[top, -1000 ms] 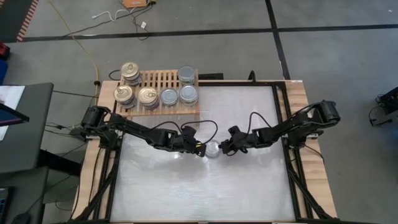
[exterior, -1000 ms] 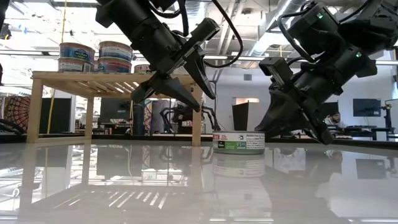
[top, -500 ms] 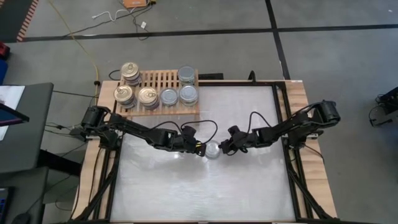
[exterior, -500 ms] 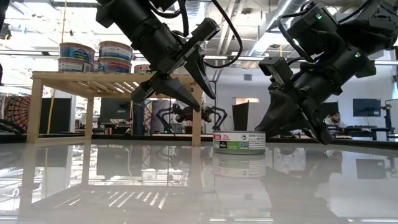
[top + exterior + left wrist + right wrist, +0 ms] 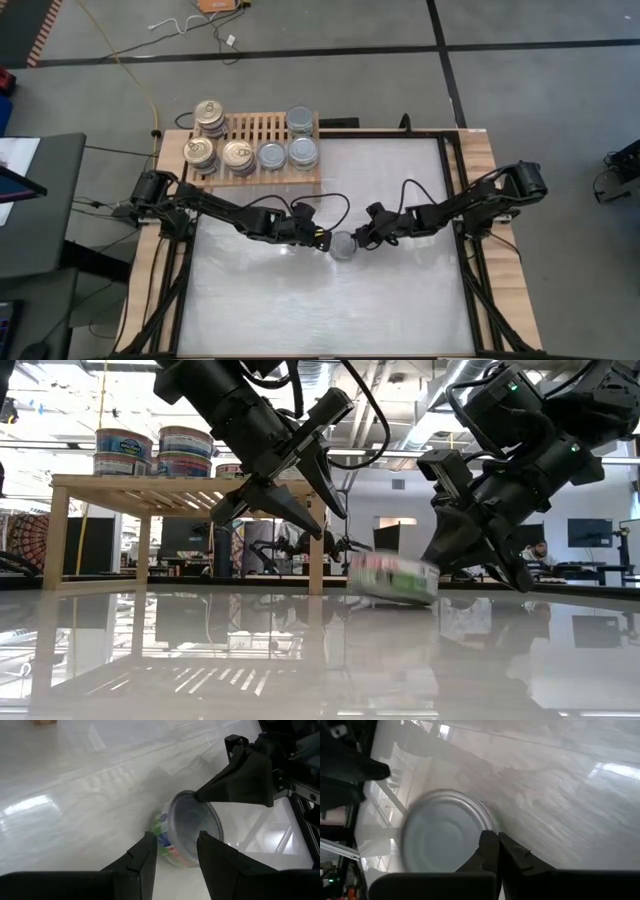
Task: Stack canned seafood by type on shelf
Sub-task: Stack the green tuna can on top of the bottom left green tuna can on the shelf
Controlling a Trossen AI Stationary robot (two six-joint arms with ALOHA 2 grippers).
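One canned seafood tin [image 5: 343, 246] with a plain silver top and a green-and-white label sits tilted at the table's middle, between my two grippers; it shows again as the tin [image 5: 392, 578]. My left gripper [image 5: 322, 238] hovers open just left of it and clear of it, the tin [image 5: 192, 832] showing beyond its fingers. My right gripper [image 5: 361, 240] is shut at the tin's right side. The shelf [image 5: 255, 150], a slatted light-wood rack at the far left, carries gold-topped tins [image 5: 210, 117] on its left part and silver-topped tins [image 5: 302, 150] on its right. My right gripper meets the tin's top rim [image 5: 479, 822] on its right side with its shut fingertips [image 5: 492, 845]. The fingers come from the table's right, slanting down. The tin is tipped: its left side is raised off the table and its right side [image 5: 430, 600] is low at the tabletop.
The white tabletop [image 5: 330, 310] stretches bare toward the near edge. The shelf stands on legs [image 5: 55, 540] at the far left, with stacked tins [image 5: 155, 452] on top. Black frame rails [image 5: 455, 200] run along the table's right side.
The tin, which stood flat on the table, has tipped with its left side lifted, and it shows blurred in motion. It has also shifted slightly toward the table's near edge. Both arms have stayed in place.
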